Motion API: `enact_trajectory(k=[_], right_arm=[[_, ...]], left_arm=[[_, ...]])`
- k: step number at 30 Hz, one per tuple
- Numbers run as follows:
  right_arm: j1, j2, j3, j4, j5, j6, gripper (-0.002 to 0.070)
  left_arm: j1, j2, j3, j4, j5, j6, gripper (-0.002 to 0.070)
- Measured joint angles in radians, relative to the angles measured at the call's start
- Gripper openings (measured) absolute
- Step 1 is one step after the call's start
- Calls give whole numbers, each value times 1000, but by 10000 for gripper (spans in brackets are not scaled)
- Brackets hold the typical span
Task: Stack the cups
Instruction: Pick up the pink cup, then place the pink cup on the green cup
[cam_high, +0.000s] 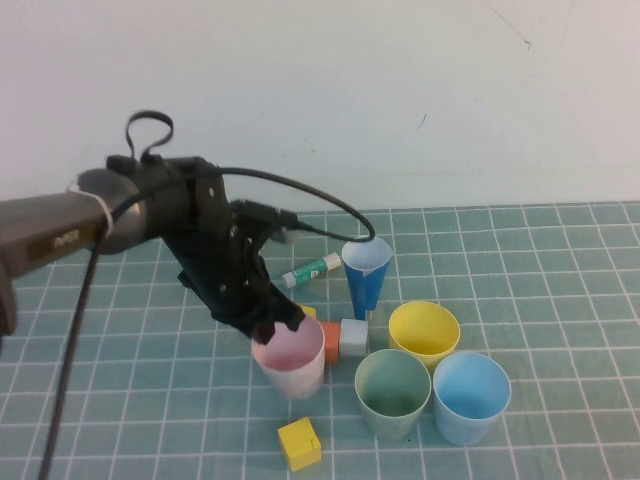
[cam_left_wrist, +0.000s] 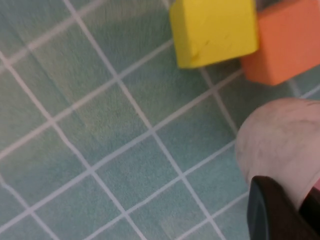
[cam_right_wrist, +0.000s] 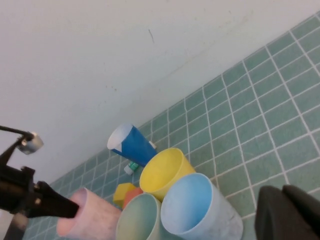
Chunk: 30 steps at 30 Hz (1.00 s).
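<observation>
The pink cup (cam_high: 291, 362) stands upright at the left of the group. My left gripper (cam_high: 277, 325) is shut on its far rim, one finger (cam_left_wrist: 269, 212) outside the pink wall (cam_left_wrist: 280, 145) and the other inside. The green cup (cam_high: 392, 390), light blue cup (cam_high: 470, 394) and yellow cup (cam_high: 424, 333) stand upright close together to its right. My right gripper (cam_right_wrist: 295, 216) is shut and empty, out of the high view, above the mat beside the light blue cup (cam_right_wrist: 192, 212). That view also shows the yellow cup (cam_right_wrist: 162, 172), green cup (cam_right_wrist: 140, 220) and pink cup (cam_right_wrist: 90, 220).
A narrow dark blue cone cup (cam_high: 366, 270) stands behind the yellow cup. An orange block (cam_high: 330, 342) and a grey cube (cam_high: 353, 337) lie between the pink and yellow cups. A yellow cube (cam_high: 299, 443) lies in front of the pink cup, and a glue stick (cam_high: 312, 269) lies behind.
</observation>
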<state>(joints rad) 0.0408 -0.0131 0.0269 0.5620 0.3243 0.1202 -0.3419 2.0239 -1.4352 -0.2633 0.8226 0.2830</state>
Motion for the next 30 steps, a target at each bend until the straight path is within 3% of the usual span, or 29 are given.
enact_trajectory(k=[7,12,20,30], right_arm=[[0,0,0,25,-7,-51,-3],[0,0,0,25,-16,-96,-3],[0,0,0,32,23,-150,-3],[0,0,2,54,76,-162,-3]], left_arm=[[-4,-224,0,-18,47,-2,6],[-73,-322,0,-28,99,-2,6],[-244,-266,0,-10,37,-12,5],[-260,-136,0,43,-13,-95,5]])
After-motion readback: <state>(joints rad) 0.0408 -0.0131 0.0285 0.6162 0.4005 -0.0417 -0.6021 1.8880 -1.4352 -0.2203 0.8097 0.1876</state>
